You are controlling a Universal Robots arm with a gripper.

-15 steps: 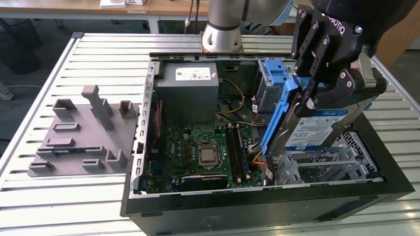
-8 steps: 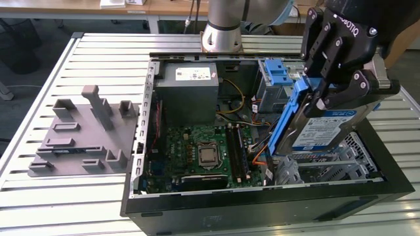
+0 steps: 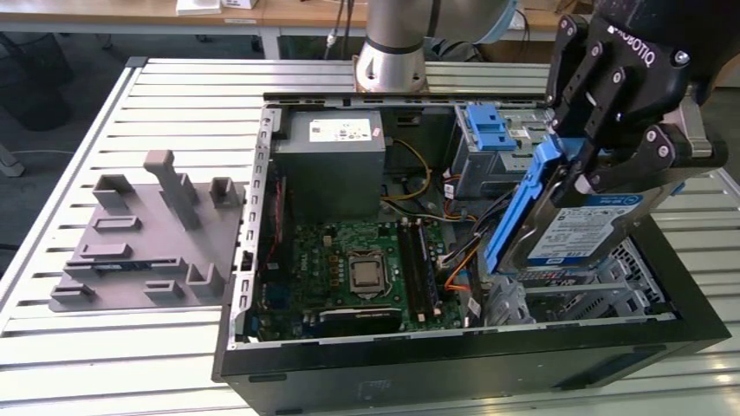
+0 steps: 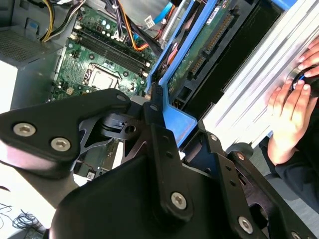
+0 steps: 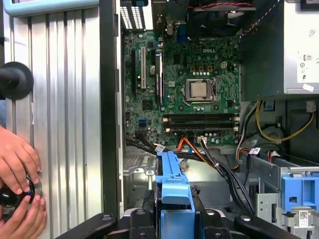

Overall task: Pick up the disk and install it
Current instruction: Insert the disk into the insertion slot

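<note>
above the case (image 3: 439, 368), tool (image 3: 616, 172) grips disk (image 3: 581, 232)

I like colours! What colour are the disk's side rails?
Blue; the disk shows best in the exterior view.

- The exterior view stands off the arm, high up, looking down at a slant over the slatted table (image 3: 139, 104) into the open computer case (image 3: 463, 364). The arm's base (image 3: 393, 52) is on the far side, and the gripper (image 3: 601, 169) is close to the lens at the exterior view's right.
- The first wrist view looks squarely down past the gripper and the disk (image 5: 174, 199) it clamps, onto the motherboard (image 5: 189, 89) face-on.
- The second wrist view sits tight behind the gripper's black body, tilted, peering past it into the case.
- All three share the motherboard; both wrist views also catch a person's hands (image 5: 17, 159) on the table beside the case.
</note>
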